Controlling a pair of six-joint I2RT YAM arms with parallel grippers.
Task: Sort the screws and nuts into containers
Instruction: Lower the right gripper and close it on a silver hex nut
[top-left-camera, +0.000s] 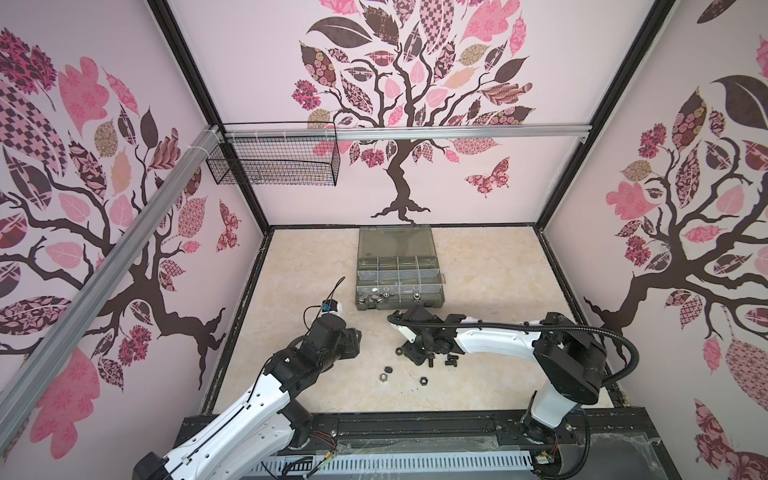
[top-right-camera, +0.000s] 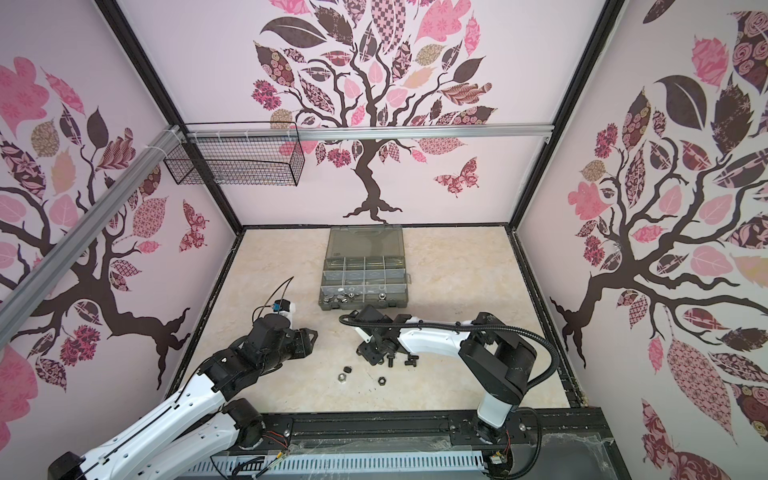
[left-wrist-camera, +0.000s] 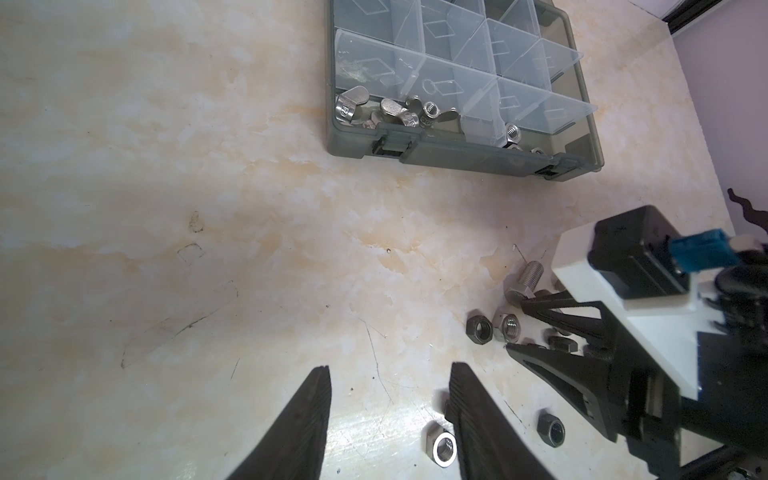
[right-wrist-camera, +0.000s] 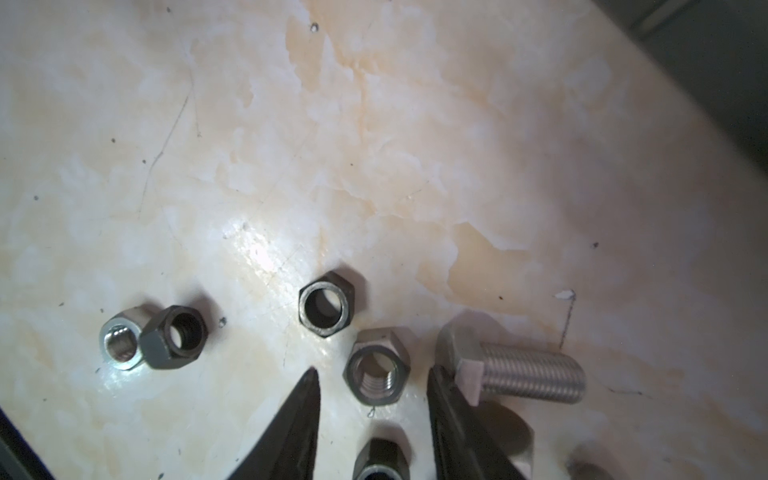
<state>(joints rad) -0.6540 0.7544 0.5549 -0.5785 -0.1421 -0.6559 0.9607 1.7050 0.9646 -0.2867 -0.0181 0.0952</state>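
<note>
The smoky-grey organiser case (top-left-camera: 401, 306) (left-wrist-camera: 457, 154) lies open at the back of the table. One of its containers holds silver wing nuts (left-wrist-camera: 386, 112), and another holds a silver hex nut (left-wrist-camera: 513, 133). My right gripper (right-wrist-camera: 372, 372) (top-left-camera: 409, 351) is open and low over the loose pile. A silver nut (right-wrist-camera: 376, 368) lies untouched between its fingertips, with a black nut (right-wrist-camera: 380, 459) deeper between the fingers. A silver screw (right-wrist-camera: 523, 372) lies just outside one finger. My left gripper (left-wrist-camera: 390, 370) (top-left-camera: 357, 337) is open and empty, with a silver nut (left-wrist-camera: 444, 449) beside one finger.
More loose nuts (top-left-camera: 389, 368) (top-left-camera: 423, 380) and black screws (top-left-camera: 451, 359) lie on the marble table in front of the right gripper. A black wire mesh basket (top-left-camera: 274, 166) hangs on the rail at the back left. Patterned walls close in the table on three sides.
</note>
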